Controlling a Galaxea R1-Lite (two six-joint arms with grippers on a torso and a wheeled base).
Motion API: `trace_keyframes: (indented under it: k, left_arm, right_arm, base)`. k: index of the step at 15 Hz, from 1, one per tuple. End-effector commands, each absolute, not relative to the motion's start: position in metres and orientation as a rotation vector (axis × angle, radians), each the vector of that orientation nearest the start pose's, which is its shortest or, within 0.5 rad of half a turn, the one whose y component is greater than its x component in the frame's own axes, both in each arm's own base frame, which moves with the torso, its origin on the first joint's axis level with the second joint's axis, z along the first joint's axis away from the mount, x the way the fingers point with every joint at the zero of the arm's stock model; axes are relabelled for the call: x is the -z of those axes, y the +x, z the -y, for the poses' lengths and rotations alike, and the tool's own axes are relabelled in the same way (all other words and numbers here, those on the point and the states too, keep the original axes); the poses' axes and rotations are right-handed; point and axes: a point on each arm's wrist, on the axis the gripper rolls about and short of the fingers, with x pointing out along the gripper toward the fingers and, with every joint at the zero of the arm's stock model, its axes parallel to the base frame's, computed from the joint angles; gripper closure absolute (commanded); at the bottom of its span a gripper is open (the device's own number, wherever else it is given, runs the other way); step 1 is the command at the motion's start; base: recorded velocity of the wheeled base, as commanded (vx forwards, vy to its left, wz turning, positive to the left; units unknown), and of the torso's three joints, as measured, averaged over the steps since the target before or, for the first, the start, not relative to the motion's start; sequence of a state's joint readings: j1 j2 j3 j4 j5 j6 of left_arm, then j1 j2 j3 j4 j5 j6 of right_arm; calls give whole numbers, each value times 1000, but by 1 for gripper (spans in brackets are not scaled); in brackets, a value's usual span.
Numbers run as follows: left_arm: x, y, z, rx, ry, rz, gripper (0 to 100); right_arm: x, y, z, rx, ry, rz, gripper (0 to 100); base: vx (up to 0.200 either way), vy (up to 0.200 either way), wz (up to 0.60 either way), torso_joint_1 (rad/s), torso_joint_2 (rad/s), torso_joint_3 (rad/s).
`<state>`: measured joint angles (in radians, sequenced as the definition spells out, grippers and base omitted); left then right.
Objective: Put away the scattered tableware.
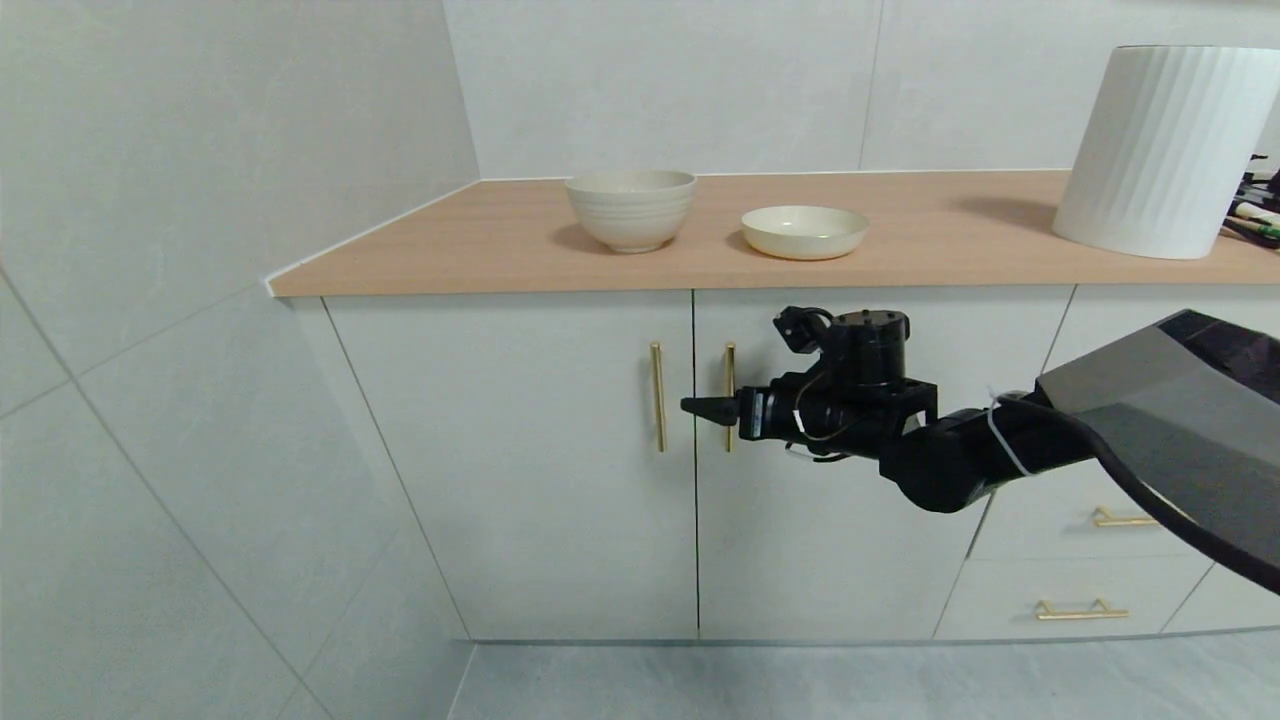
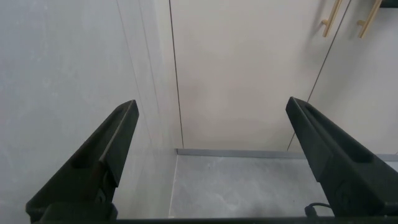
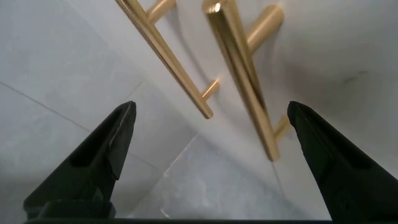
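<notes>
A cream ribbed bowl (image 1: pixel 631 208) and a shallow cream plate (image 1: pixel 805 231) stand side by side on the wooden counter (image 1: pixel 480 240). Below them the two cabinet doors are closed, each with a gold bar handle: the left door's (image 1: pixel 657 396) and the right door's (image 1: pixel 730 380). My right gripper (image 1: pixel 705 406) is held level at the handles, tips reaching between the two bars. In the right wrist view this gripper (image 3: pixel 210 109) is open, with the nearer bar (image 3: pixel 242 81) and the farther bar (image 3: pixel 168 59) lying between its fingers. My left gripper (image 2: pixel 211 104) is open and holds nothing, held back from the cabinet, facing its lower part.
A tall white ribbed container (image 1: pixel 1165 150) stands at the counter's right end, with small items behind it. Drawers with gold handles (image 1: pixel 1118 518) sit to the right of the doors. A tiled wall closes the left side. Grey floor (image 2: pixel 249 186) lies below.
</notes>
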<state>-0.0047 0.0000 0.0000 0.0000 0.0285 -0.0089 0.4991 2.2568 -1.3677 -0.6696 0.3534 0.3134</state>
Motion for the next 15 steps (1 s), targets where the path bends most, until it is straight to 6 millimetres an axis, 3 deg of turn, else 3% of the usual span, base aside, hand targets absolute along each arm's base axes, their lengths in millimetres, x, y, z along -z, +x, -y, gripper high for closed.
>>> trace_keyframes:
  k: [1, 3, 6, 12, 15]
  left_arm:
    - [-75, -23, -1, -25, -9, 0, 0]
    - [-75, -23, -1, -25, -9, 0, 0]
    - [-75, -23, -1, -25, -9, 0, 0]
    - [-75, -23, -1, -25, -9, 0, 0]
    - [-75, -23, -1, -25, -9, 0, 0]
  right_arm:
    - [-117, 396, -237, -828, 281, -364, 0]
    - [-113, 396, -242, -833, 281, -361, 0]
    - [-122, 392, -241, -840, 327, -363, 0]
    - [-136, 368, -228, -924, 354, -412, 0]
    - [-139, 335, -211, -1006, 356, -463, 0]
  base:
    - [0, 0, 0, 0, 0, 0]
    - [0, 0, 0, 0, 0, 0]
    - [0, 0, 0, 0, 0, 0]
    - [0, 0, 0, 0, 0, 0]
    - [0, 0, 0, 0, 0, 0]
